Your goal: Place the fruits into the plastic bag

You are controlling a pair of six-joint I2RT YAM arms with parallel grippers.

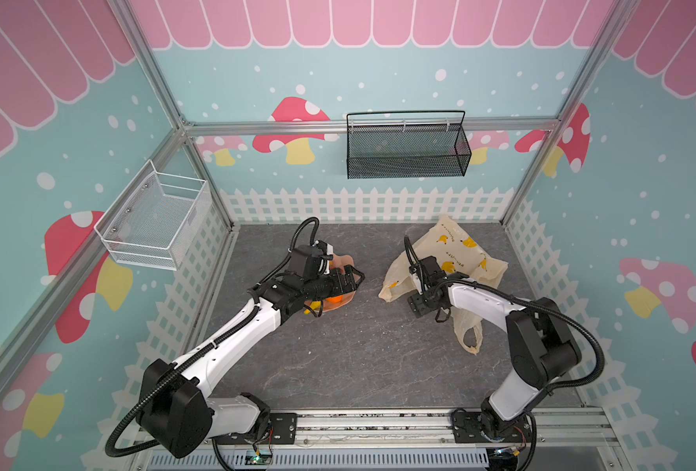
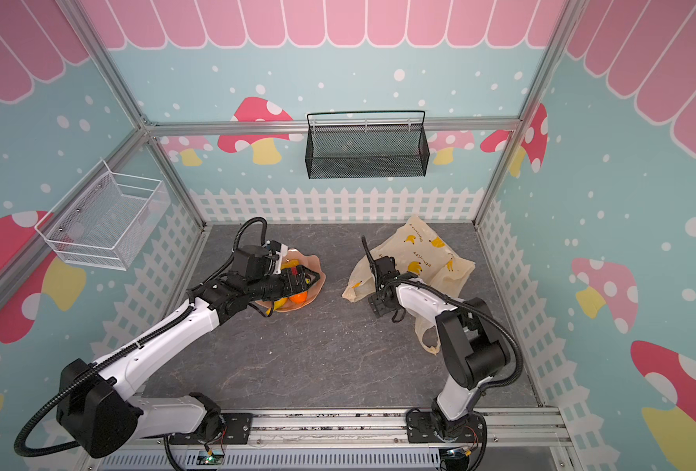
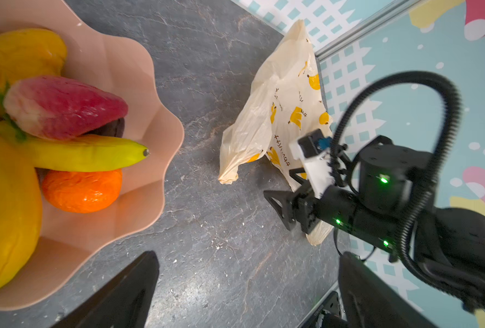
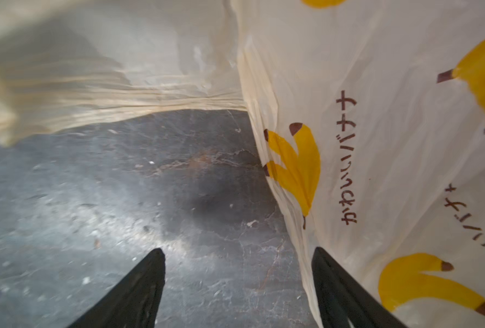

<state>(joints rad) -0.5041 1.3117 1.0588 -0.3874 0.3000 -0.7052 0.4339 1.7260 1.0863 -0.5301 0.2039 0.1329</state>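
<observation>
Right hand [image 4: 237,251], jaws apart, beside plastic bag [image 4: 377,113]; fruits [image 3: 65,109] in dish [image 3: 161,119]

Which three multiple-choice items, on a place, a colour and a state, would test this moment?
1. Where do the toy fruits lie?
A) in a blue bucket
B) in the pink wavy-edged dish
C) on a wooden shelf

2. What colour is the round fruit beneath the banana?
A) orange
B) green
C) purple

3. How is the left claw?
A) shut on the banana
B) shut on the dish rim
C) open, holding nothing

Answers:
B: they are piled inside its pink wall.
A: its crinkled skin is bright orange.
C: its fingers stand wide apart, with nothing held between them.
</observation>
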